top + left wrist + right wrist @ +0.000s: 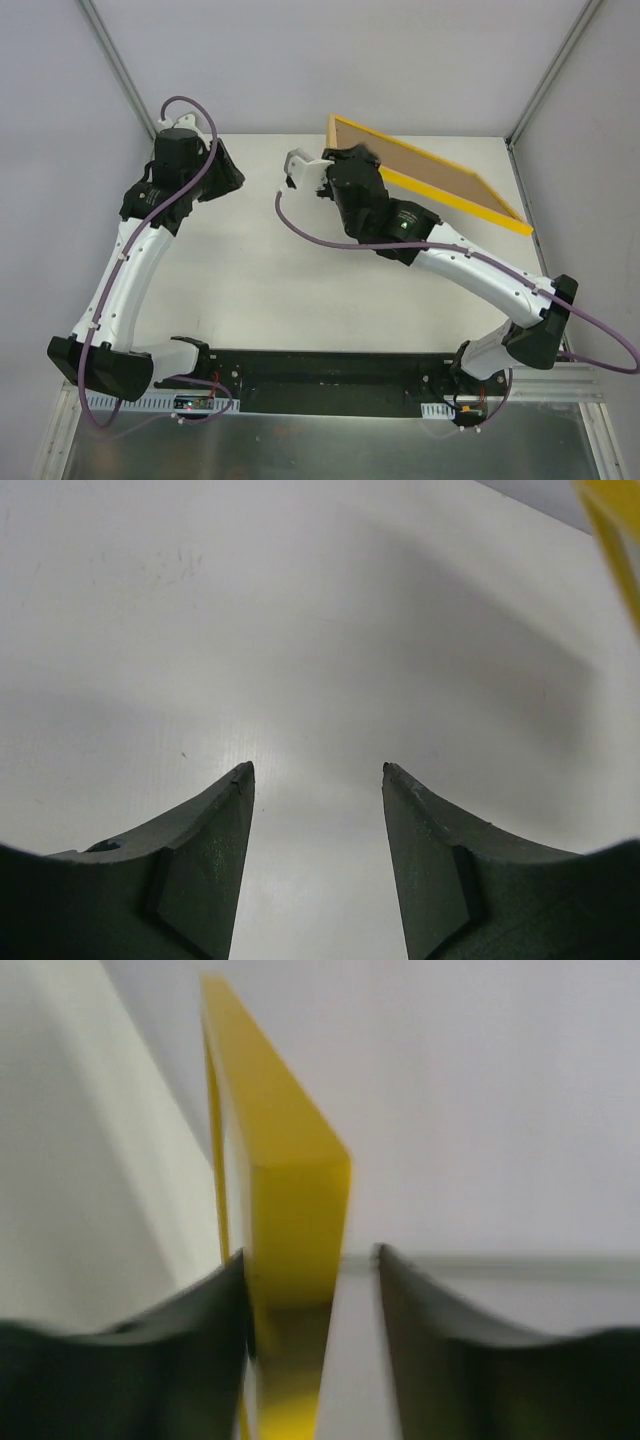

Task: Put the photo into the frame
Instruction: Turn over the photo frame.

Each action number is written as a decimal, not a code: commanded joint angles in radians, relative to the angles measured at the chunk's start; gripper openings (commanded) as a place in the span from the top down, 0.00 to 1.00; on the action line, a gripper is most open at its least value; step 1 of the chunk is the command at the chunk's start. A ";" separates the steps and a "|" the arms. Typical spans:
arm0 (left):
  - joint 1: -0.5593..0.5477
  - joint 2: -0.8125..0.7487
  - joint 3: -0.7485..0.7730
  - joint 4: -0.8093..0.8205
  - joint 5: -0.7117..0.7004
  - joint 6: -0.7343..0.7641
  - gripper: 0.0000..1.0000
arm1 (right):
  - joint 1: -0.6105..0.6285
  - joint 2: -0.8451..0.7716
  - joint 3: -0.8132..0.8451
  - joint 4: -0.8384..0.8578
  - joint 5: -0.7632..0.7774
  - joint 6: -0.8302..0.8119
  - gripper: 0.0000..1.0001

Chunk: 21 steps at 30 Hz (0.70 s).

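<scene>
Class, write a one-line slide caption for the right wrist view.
Yellow frame edge stands between the fingers of the right gripper, gap beside one finger.

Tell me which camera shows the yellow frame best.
Top external: nearly the whole frame shows, tilted, one corner hidden behind the right arm. The right wrist view gives only a blurred yellow corner between the fingers of the right end effector; the left wrist view catches just a yellow sliver at its top-right edge.

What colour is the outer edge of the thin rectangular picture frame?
Bright yellow, on the thin rectangular picture frame; clearest in the right wrist view.
</scene>
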 commanded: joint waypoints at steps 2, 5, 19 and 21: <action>-0.005 -0.055 -0.019 0.030 -0.143 -0.031 0.48 | 0.059 0.009 0.111 0.085 -0.371 0.686 1.00; -0.003 -0.042 -0.025 0.030 -0.151 -0.043 0.48 | 0.085 0.031 0.130 0.086 -0.329 0.608 1.00; 0.014 -0.045 -0.033 0.030 -0.173 -0.065 0.48 | 0.050 0.019 0.262 -0.039 -0.410 0.738 1.00; 0.014 -0.056 -0.028 0.031 -0.177 -0.063 0.48 | 0.047 -0.001 0.279 -0.053 -0.440 0.773 1.00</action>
